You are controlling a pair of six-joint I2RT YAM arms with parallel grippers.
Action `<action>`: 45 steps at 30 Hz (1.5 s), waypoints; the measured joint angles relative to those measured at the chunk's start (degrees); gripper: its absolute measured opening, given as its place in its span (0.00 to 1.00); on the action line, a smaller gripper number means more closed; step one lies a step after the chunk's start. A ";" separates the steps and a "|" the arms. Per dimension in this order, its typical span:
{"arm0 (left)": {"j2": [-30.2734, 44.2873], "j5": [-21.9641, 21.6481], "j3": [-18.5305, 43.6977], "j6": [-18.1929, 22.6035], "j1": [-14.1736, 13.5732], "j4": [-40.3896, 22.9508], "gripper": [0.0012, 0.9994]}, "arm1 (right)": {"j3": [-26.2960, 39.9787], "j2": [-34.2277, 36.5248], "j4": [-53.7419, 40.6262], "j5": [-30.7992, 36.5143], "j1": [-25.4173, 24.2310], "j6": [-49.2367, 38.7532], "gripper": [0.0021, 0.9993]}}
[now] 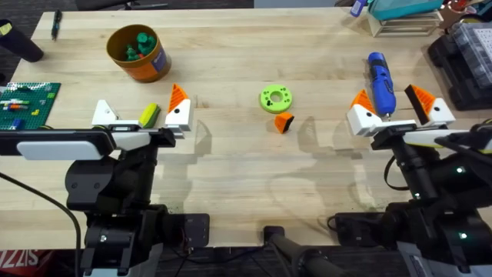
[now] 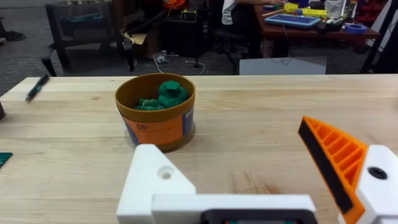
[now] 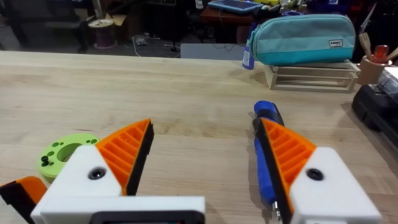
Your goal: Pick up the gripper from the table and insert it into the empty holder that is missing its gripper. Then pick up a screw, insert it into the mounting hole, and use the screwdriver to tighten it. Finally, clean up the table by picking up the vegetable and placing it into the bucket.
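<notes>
Orange gripper tip (image 1: 284,121) loose on the counter (image 1: 231,154), centre, just near and right of the green ring disc (image 1: 275,98), ribbed wedge lying on its side. Holder (image 1: 104,114) at left: bare white finger of the left gripper (image 1: 142,108), no orange pad on it; opposite finger fitted with an orange pad (image 1: 178,98). Left gripper fingers wide apart, clamped on nothing. Vegetable (image 1: 149,115) lying between those two fingers, closer to the padded one; contact not discernible. Bucket (image 1: 138,52) farther back at left, upright, holding dark green pieces (image 1: 139,42). Screwdriver (image 1: 380,83) on the counter at right, bit end pointing near, lying between the fingers of the right gripper (image 1: 396,104). Right gripper fingers also apart, both carrying orange pads, nothing held. Well apart: orange gripper tip and holder.
</notes>
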 joint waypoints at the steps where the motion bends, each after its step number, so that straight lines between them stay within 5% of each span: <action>1: 0.00 0.00 0.00 0.00 0.00 0.00 0.92 | 0.00 0.00 0.00 0.00 0.00 0.00 0.99; 18: 0.00 0.02 0.17 0.00 -0.13 -0.56 0.92 | 0.29 0.00 -0.62 0.02 0.00 0.00 0.99; 22: 0.10 0.07 3.79 0.04 -0.13 -7.08 0.92 | 3.52 0.32 -5.19 0.00 0.00 -0.02 0.99; 29: 9.76 0.17 20.14 1.62 -0.13 -19.10 0.92 | 16.13 7.92 -13.77 0.00 0.00 0.00 0.99; 34: 24.36 0.17 34.38 2.19 -0.13 -26.98 0.92 | 28.03 19.33 -22.63 -0.01 0.00 -0.01 0.99; 36: 35.80 0.17 45.87 3.00 -0.13 -34.87 0.92 | 38.31 29.15 -30.49 -0.01 0.00 0.00 0.99; 45: 55.45 -0.01 66.53 4.77 -0.13 -50.45 0.92 | 56.66 45.98 -46.93 -0.01 0.00 -0.01 1.00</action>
